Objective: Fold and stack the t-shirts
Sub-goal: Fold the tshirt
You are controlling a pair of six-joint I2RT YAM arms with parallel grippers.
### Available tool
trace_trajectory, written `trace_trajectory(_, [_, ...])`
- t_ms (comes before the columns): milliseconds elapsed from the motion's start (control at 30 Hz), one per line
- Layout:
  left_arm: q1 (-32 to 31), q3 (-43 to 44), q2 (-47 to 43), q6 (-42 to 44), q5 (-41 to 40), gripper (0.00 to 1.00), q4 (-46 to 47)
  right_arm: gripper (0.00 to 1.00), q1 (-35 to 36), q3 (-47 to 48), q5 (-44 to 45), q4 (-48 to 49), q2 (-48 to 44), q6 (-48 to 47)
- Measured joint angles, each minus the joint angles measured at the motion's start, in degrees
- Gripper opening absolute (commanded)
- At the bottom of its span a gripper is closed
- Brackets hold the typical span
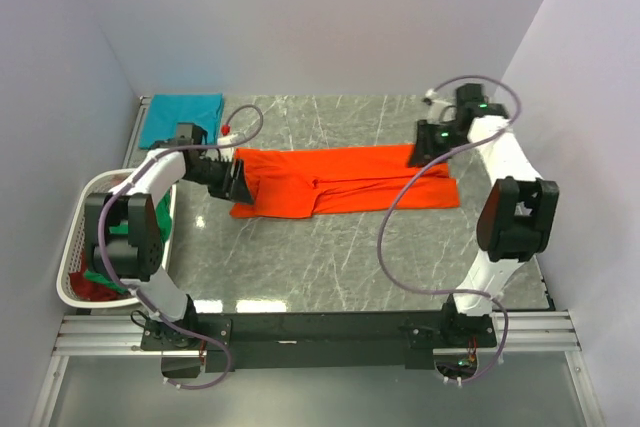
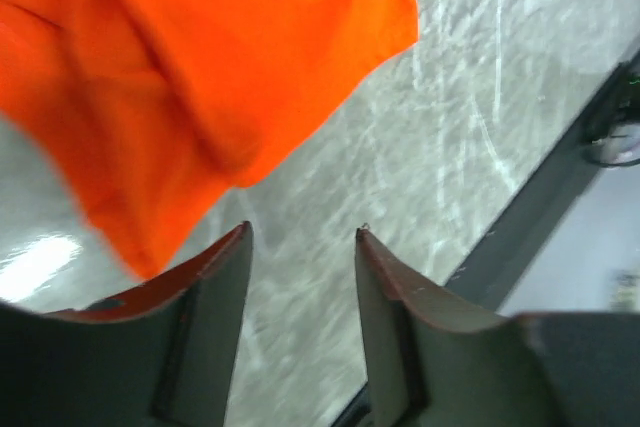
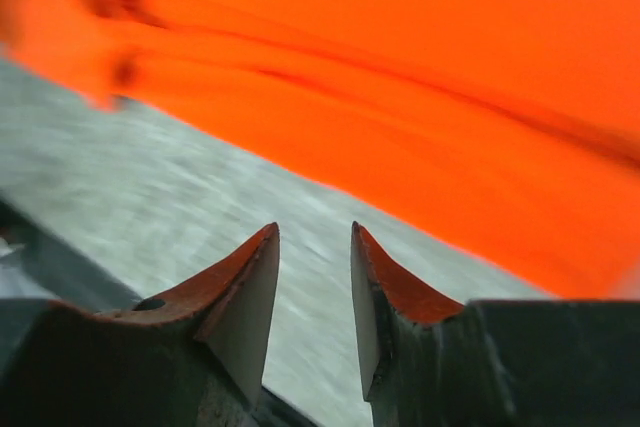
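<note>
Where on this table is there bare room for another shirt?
Widest bare tabletop: the near strip between the orange shirt and the arms' base rail. A narrower strip runs behind that shirt, right of the teal shirt. Crowded: the shirt's two ends, where the left gripper and right gripper sit, and the basket side.

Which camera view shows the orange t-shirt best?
The top external view shows nearly the whole orange t-shirt, folded into a long strip. The left wrist view catches only one end; the right wrist view only a blurred edge.
</note>
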Motion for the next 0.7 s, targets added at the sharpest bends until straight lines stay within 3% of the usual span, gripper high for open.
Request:
trace_trajectory(200, [-1.0, -5.9, 5.1, -7.7, 1.7, 0.49, 6.3, 0.43, 15.1, -9.1, -8.6, 13.4, 0.4, 12.5])
trace_trajectory(467, [-3.6, -6.6, 6.6, -14.6, 0.2, 0.5, 12.5, 0.45, 27.1, -12.8, -11.6, 28.5, 5.2, 26.6])
trace_trajectory(667, [-3.9, -6.9, 8.1, -17.0, -1.8, 0.54, 14.3, 0.54, 32.8, -12.7, -11.8, 37.1, 10.3, 34.6])
trace_trajectory(700, [-3.9, -6.9, 8.4, -17.2, -2.2, 0.56, 14.3, 0.6, 33.5, -12.6, -11.7, 37.8, 11.0, 35.7])
